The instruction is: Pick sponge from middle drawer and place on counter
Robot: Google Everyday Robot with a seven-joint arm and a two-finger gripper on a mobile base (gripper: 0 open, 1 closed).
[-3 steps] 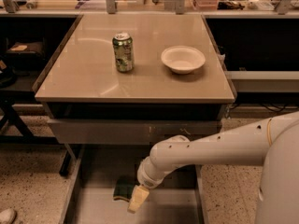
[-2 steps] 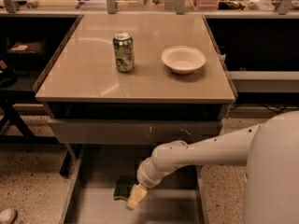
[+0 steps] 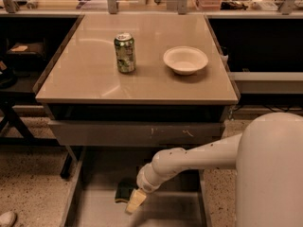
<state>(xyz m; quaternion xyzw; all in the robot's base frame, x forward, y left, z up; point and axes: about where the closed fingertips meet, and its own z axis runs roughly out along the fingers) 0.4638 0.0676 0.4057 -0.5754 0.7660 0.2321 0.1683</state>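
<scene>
The sponge lies dark green face up on the floor of the open middle drawer, near its back left. My gripper is down inside the drawer, right against the sponge's right edge and partly covering it. My white arm reaches to it from the lower right. The beige counter is above the drawers.
A green can and a white bowl stand on the counter. A grey drawer front with pale scratches juts out just above the open drawer. The drawer's thin left wall stands beside the sponge. Dark shelving flanks both sides.
My gripper has edged slightly left toward the sponge, and my arm's bulk has come further into view at the lower right. The sponge has not moved.
</scene>
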